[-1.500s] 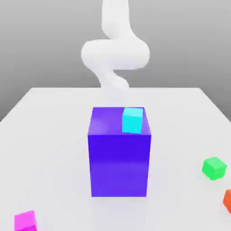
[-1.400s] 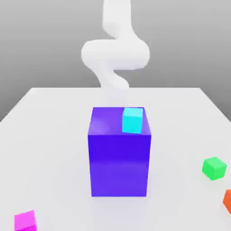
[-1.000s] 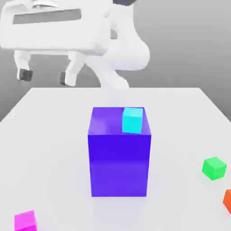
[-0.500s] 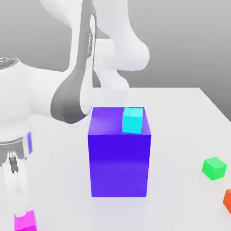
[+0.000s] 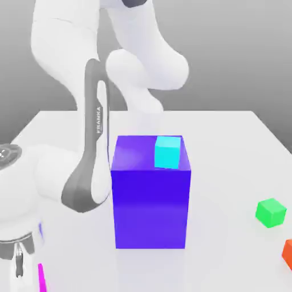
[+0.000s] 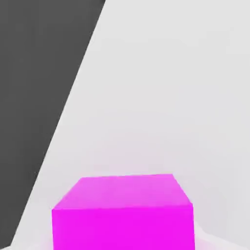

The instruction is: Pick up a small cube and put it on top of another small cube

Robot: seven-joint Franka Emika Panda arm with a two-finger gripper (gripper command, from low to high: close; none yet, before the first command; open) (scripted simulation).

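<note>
The jaws are being held clamped on the small cube [image 6: 122, 212] at the near corner of the worktop [image 5: 228, 142], at the exterior view's left. The cyan cube [image 5: 167, 151] is resting on the blue-purple block [image 5: 151, 211].

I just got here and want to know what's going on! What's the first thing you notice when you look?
The big blue-purple block standing mid-table grabs the eye, with a small cyan cube on its top near the front corner on the exterior view's right. The white robot arm bends down at the exterior view's left, its hand low over the small magenta-pink cube. A green cube and an orange cube sit at the right.
</note>
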